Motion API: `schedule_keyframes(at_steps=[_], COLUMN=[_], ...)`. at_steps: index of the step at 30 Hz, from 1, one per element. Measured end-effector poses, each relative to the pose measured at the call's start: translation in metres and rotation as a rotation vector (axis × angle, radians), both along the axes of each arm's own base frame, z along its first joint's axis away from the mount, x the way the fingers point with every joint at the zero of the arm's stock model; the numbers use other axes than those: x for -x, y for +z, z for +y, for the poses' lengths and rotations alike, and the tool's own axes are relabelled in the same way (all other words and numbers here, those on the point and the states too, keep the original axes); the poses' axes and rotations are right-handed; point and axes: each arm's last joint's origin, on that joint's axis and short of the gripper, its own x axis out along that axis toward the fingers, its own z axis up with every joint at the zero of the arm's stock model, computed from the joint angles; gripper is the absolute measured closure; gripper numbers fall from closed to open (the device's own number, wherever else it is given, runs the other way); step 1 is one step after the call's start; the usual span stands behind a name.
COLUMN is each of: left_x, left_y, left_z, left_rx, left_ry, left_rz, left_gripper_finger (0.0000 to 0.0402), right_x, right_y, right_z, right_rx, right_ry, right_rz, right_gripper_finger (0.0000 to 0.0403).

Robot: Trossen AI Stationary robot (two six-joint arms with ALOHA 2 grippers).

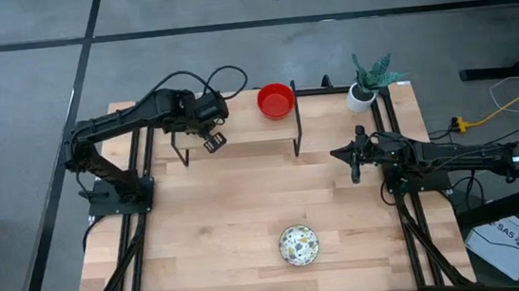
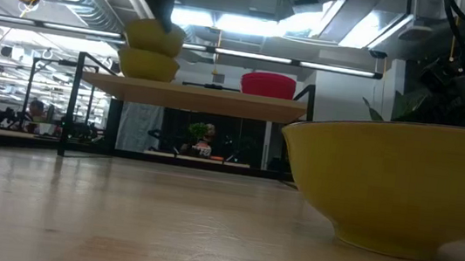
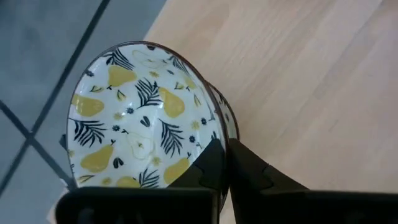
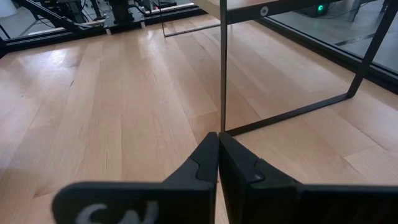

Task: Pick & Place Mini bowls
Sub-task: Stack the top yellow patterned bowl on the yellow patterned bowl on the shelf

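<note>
Left hand [image 3: 221, 158] pinched on the rim of a pear-print bowl [image 3: 140, 115] — held over a second one on the shelf [image 1: 239, 133], left end. Red bowl [image 1: 275, 100] sits at the shelf's right end. Another patterned bowl [image 1: 299, 245] waits on the desk [image 1: 210, 227] — right hand [image 4: 217, 155], fingers together and empty, is nearer.

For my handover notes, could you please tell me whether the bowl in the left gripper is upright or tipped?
Upright. In the left wrist view the patterned bowl turns its pear-printed inside toward the camera, its rim pinched by the left gripper above another bowl.

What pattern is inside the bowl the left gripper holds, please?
Yellow pears and dark leaves on white, in the bowl; clearest in left wrist view.
</note>
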Motion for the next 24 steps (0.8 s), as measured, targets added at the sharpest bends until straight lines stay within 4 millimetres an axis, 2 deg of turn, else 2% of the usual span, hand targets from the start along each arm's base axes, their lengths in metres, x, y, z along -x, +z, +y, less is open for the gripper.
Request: schedule_keyframes(at_steps=[12, 24], left_x=[-0.017, -0.017], left_y=[-0.025, -0.025], left_z=[0.004, 0.005], left_rx=[0.021, 0.011], left_ry=[-0.001, 0.003], left_rz=[0.154, 0.165], left_gripper_finger=[0.0394, 0.038], right_x=[0.0, 0.0], right_y=[0.0, 0.0], right_z=[0.0, 0.0], right_rx=[0.0, 0.0], right_ry=[0.0, 0.0], right_rz=[0.0, 0.0], right_gripper_finger=[0.0389, 0.0389])
